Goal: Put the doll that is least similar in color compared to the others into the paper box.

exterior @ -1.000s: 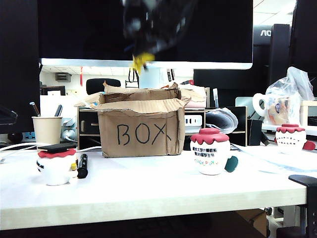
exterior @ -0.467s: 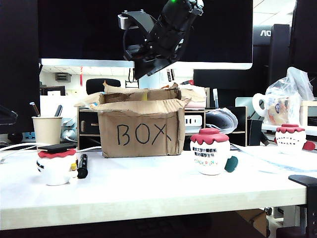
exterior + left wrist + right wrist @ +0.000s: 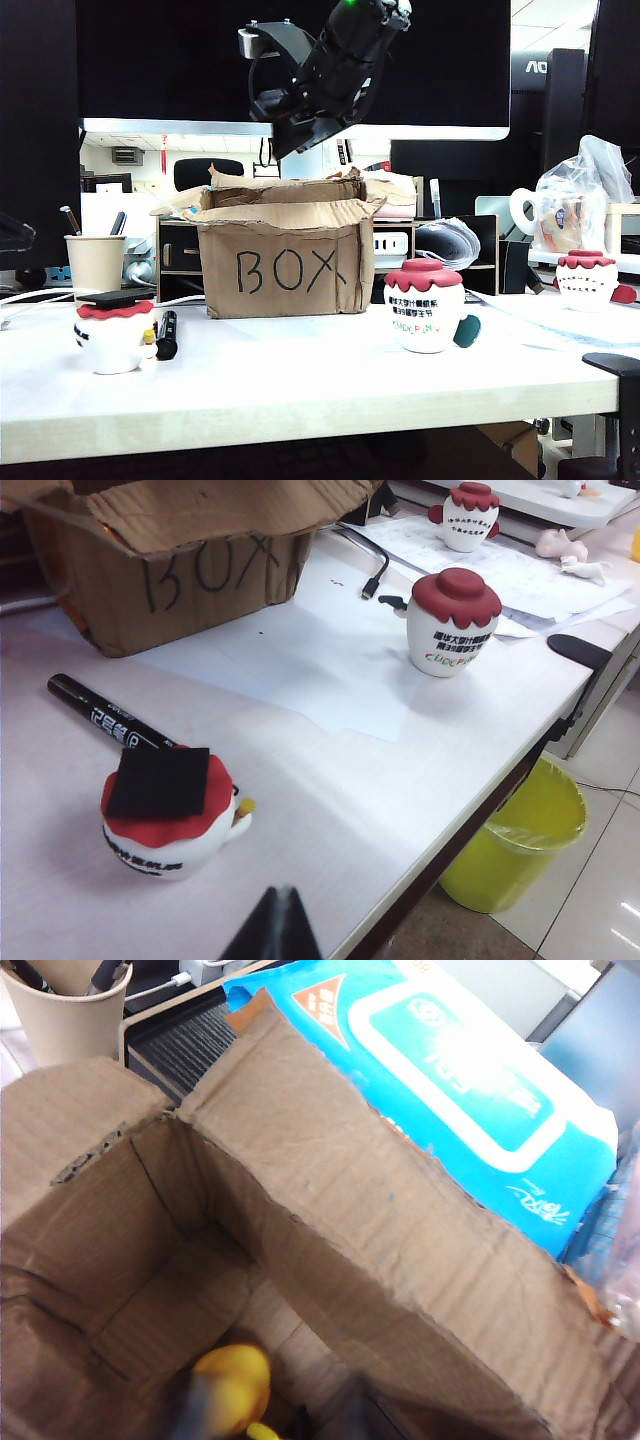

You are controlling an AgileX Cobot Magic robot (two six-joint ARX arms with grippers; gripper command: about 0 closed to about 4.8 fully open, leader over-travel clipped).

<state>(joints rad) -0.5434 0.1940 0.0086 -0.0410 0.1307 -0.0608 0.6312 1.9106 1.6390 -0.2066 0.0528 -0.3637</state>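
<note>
The yellow doll [image 3: 235,1388] lies down inside the brown paper box [image 3: 285,265], seen blurred in the right wrist view; the exterior view does not show it. My right gripper [image 3: 284,146] hangs just above the box's open top. Its fingers stand apart, one finger [image 3: 195,1415] beside the doll and not closed on it. My left gripper [image 3: 278,925] is shut and empty, low over the table's front edge near a white doll with a red top and black square cap [image 3: 170,815].
Two more white red-topped dolls [image 3: 425,305] [image 3: 587,278] stand to the right of the box. A black marker [image 3: 166,335] lies by the left doll. A paper cup [image 3: 95,262] and a blue wipes pack [image 3: 460,1070] sit behind the box. A yellow bin [image 3: 515,845] is under the table edge.
A second ago the yellow doll hung in my right gripper above the box. It has dropped into the box and the gripper has let go. The left arm stayed still.
</note>
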